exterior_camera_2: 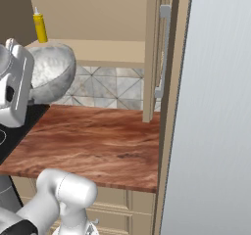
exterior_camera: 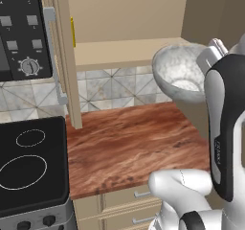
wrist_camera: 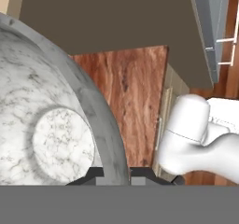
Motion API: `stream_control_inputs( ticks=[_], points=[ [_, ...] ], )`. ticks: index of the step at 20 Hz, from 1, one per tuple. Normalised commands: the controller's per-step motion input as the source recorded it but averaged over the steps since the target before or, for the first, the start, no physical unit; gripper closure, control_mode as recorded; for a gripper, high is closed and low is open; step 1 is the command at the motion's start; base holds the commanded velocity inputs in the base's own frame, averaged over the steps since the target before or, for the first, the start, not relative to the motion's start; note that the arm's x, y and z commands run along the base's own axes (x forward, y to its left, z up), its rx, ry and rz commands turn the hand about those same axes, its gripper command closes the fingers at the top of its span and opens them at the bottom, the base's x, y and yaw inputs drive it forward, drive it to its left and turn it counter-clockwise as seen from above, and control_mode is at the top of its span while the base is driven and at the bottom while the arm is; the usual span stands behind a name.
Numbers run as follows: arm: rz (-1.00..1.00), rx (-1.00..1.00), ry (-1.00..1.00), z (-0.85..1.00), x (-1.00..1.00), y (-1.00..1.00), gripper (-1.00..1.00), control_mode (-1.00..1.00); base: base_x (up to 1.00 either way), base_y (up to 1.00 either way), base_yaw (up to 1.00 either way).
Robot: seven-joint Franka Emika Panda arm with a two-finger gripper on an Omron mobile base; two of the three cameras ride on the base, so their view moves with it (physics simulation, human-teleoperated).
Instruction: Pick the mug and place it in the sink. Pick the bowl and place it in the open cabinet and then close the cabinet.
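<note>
The claw (wrist_camera: 116,174) grips the bowl's (exterior_camera: 179,71) rim, near the cabinet (exterior_camera: 119,47) shelf. A yellow bottle (exterior_camera_2: 40,26) stands far left inside. The arm hides the bowl's right edge.

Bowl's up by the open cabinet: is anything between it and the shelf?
Nothing visible blocks it. The hand holds the bowl at the shelf edge; the yellow bottle stands to one side, farther back.

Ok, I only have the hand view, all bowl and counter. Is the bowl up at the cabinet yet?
Observer: Yes. The bowl hangs above the counter, tilted, about level with the cabinet shelf.
Operator: Anything on that shelf?
Observer: A yellow bottle stands at its left end.
Operator: And the doors?
Observer: Both stand open, the left door and the right door.
</note>
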Motion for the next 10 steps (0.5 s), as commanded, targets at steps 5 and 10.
stream_control_inputs(
  ticks=[5,10],
  points=[
    [0.00,0.00,0.01,0.16,0.48,0.00,1.00,-1.00,0.00,0.00,0.00],
    [0.00,0.00,0.02,0.01,0.79,0.00,1.00,-1.00,0.00,0.00,0.00]
  ],
)
